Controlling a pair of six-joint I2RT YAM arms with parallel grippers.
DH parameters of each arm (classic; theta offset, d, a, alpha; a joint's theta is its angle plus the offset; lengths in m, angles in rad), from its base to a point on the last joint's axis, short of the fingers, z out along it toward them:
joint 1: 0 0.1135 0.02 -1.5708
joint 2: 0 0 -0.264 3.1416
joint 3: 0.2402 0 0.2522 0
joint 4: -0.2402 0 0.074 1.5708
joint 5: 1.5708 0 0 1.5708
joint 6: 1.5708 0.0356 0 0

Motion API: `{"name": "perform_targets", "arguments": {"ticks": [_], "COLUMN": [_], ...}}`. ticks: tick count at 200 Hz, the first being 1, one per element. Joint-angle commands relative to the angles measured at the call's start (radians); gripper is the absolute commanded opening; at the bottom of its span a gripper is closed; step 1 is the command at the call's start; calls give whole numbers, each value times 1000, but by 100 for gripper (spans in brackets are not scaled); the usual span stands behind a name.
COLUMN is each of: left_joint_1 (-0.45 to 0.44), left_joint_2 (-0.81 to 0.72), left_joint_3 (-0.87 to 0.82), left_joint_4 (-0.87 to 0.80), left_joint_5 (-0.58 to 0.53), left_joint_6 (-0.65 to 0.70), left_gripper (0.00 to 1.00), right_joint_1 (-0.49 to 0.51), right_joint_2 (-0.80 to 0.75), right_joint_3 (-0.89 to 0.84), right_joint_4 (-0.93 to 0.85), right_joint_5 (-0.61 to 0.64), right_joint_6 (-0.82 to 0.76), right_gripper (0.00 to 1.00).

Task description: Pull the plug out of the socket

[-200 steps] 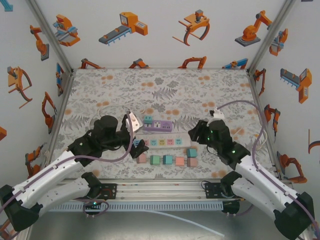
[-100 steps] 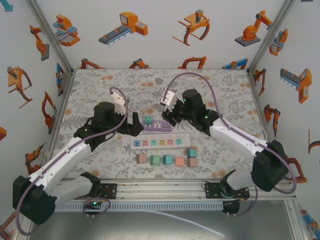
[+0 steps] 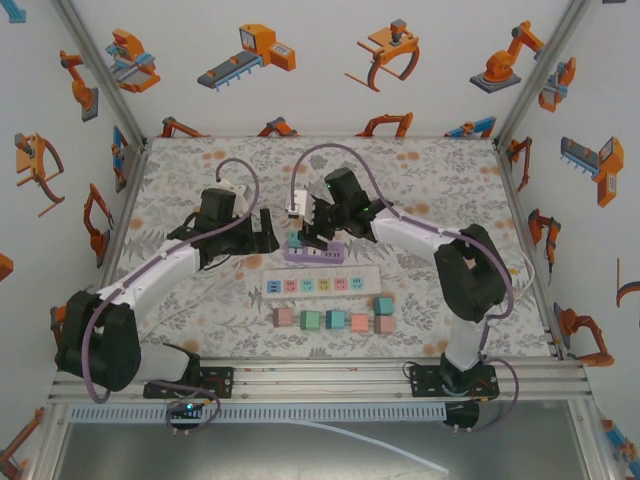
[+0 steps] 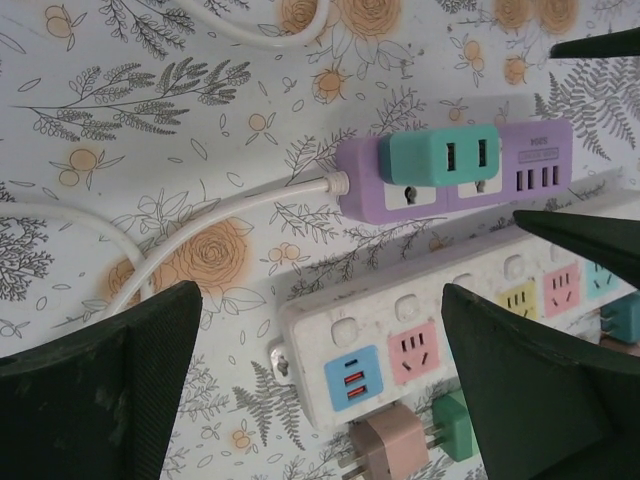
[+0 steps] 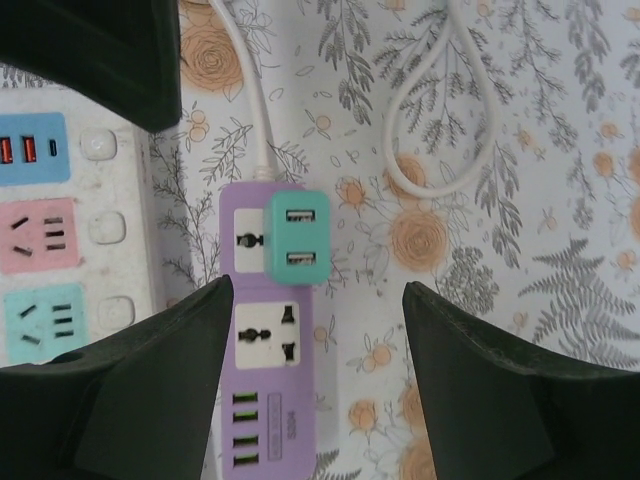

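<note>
- Teal plastic plug adapter (image 5: 295, 236) sits plugged into the purple plastic power strip (image 5: 262, 400) on the floral counter (image 3: 420, 180).
- Right tool (image 5: 318, 300) is spread and empty, flanking the strip.
- Left tool (image 4: 320, 300) is spread wide and empty.
- The left wrist view adds a loose pink plastic plug (image 4: 385, 450).

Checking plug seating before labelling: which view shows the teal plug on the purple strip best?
Left wrist: the teal plug appears largest and unobstructed, both slots visible, seated on the purple strip. Right wrist shows it clearly too, though smaller. Top external gives just a tiny teal speck.
</note>
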Motion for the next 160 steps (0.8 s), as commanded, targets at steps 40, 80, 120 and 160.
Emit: {"name": "perform_targets", "arguments": {"ticks": [40, 80, 120, 160], "left_joint_1": [13, 12, 8, 0], "left_joint_2": [83, 140, 205, 265], "left_joint_3": [33, 39, 39, 59], "left_joint_4": [86, 121, 169, 189], "left_joint_5": [25, 57, 70, 90], "left_joint_6": [-11, -21, -59, -80], "left_gripper": [84, 81, 71, 65], "right_joint_1": [4, 4, 4, 6], "right_joint_2": [122, 145, 139, 126], "right_joint_3": [128, 142, 138, 136], "right_joint_4": [-68, -86, -97, -94], "right_joint_5": [-121, -135, -147, -150], "right_joint_6": [-25, -24, -24, -23], "right_gripper": [53, 38, 32, 30]}}
